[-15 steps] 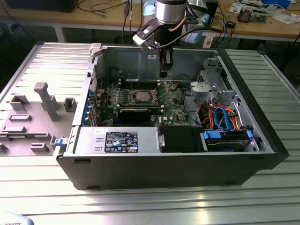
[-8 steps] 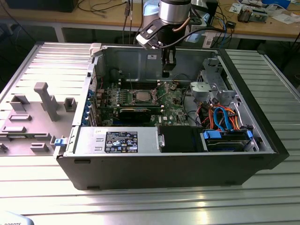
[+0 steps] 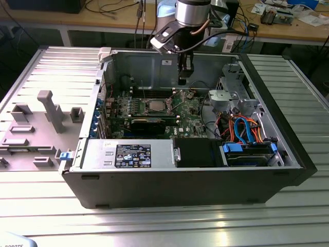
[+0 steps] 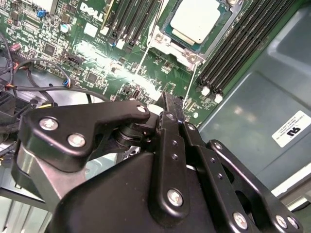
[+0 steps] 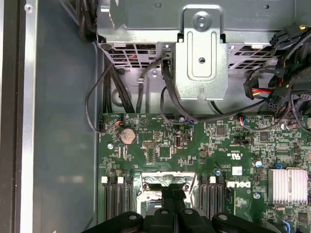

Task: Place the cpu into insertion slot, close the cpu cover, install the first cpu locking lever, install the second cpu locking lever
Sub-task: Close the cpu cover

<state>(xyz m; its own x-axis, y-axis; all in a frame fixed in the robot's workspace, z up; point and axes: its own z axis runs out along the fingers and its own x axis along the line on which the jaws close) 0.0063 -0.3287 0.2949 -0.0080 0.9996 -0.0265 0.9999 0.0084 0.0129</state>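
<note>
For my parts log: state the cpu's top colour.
The cpu: silvery-grey, best in second wrist view.

The exterior view stands well back and high, looking down over the bench (image 3: pixel 154 226) into the open computer case (image 3: pixel 205 190) beneath the jaws. The first wrist view looks straight down past the jaws onto the motherboard (image 5: pixel 194 150). The second wrist view sits close behind the jaws, slanting toward the insertion slot (image 4: pixel 163 42) beyond them. All three share that board.
</note>
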